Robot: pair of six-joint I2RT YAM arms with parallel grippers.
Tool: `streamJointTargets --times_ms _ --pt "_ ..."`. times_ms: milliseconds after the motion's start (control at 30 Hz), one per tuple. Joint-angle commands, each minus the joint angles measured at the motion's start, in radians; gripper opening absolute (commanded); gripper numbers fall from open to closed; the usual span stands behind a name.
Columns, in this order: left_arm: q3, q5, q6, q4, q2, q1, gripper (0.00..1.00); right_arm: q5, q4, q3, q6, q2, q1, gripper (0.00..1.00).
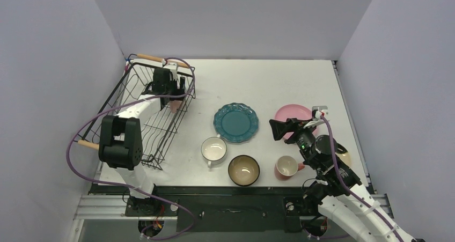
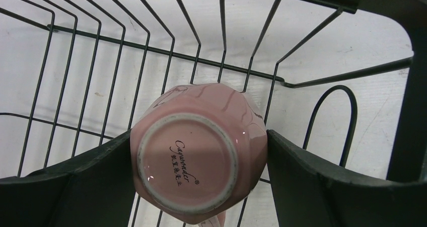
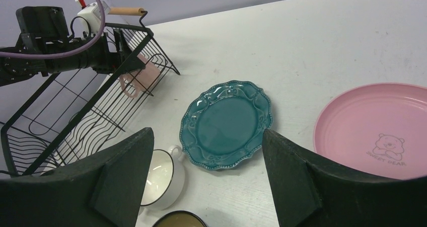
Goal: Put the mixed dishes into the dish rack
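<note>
Left wrist view: left gripper [image 2: 199, 136] grips a pink mug [image 2: 194, 161], base toward camera, mouth facing rack [image 2: 151, 46] wires below. Wide and empty, right gripper [image 3: 206, 132] faces teal plate [image 3: 226, 124] ahead.

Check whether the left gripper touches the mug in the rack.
Touching. Left wrist view: the left gripper's fingers meet the mug's sides, no gap.

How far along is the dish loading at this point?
Done: no dish visibly rests in the dish rack yet. In hand: the left gripper holds a pink mug inside the rack; the right gripper hangs open. Left on the table: teal plate, pink plate, white mug, dark bowl, second pink mug, and a cream plate mostly hidden by the right arm.
</note>
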State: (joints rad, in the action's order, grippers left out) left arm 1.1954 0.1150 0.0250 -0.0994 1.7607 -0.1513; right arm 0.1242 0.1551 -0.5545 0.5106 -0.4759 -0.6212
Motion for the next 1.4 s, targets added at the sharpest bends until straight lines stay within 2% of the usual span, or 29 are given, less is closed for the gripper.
streamJointTargets --times_ms 0,33,133,167,300,600,700,1000,1100,1167,1267,1333,1367 --pt "0.07 -0.073 0.06 0.05 -0.003 -0.006 0.54 -0.008 -0.072 -0.013 0.009 -0.029 0.004 0.74" --pt "0.072 -0.076 0.07 0.042 -0.007 -0.006 0.63 -0.01 -0.076 -0.013 0.009 -0.032 0.004 0.74" --pt "0.08 -0.079 0.093 0.038 -0.021 -0.006 0.75 -0.011 -0.082 -0.011 0.012 -0.048 0.004 0.74" --pt "0.082 -0.081 0.102 0.032 -0.032 -0.006 0.87 -0.014 -0.083 -0.013 0.013 -0.053 0.004 0.74" --pt "0.099 -0.113 0.126 0.016 -0.051 -0.005 0.99 -0.025 -0.079 -0.027 0.016 -0.093 0.005 0.74" --pt "0.153 -0.115 0.161 -0.067 -0.096 -0.007 0.96 -0.027 -0.081 -0.03 0.045 -0.155 0.003 0.73" --pt "0.162 -0.076 0.217 -0.081 -0.135 -0.008 0.96 -0.026 -0.057 -0.05 0.032 -0.211 0.003 0.73" --pt "0.15 -0.062 0.365 -0.145 -0.384 -0.007 0.96 -0.065 -0.051 -0.06 0.018 -0.336 -0.005 0.72" --pt "0.083 -0.097 0.446 -0.083 -0.478 -0.007 0.96 -0.092 -0.092 -0.067 0.039 -0.404 -0.009 0.71" --pt "0.017 -0.168 0.458 -0.041 -0.559 -0.007 0.97 -0.107 -0.111 -0.081 0.048 -0.45 -0.022 0.71" --pt "-0.074 -0.252 0.397 -0.006 -0.614 -0.039 0.97 -0.101 -0.115 -0.12 0.061 -0.514 -0.063 0.7" --pt "-0.111 -0.206 0.291 -0.008 -0.65 -0.119 0.97 -0.094 -0.113 -0.144 0.062 -0.58 -0.093 0.7" --pt "-0.131 -0.113 0.203 -0.012 -0.674 -0.155 0.97 -0.087 -0.098 -0.168 0.062 -0.6 -0.114 0.69"
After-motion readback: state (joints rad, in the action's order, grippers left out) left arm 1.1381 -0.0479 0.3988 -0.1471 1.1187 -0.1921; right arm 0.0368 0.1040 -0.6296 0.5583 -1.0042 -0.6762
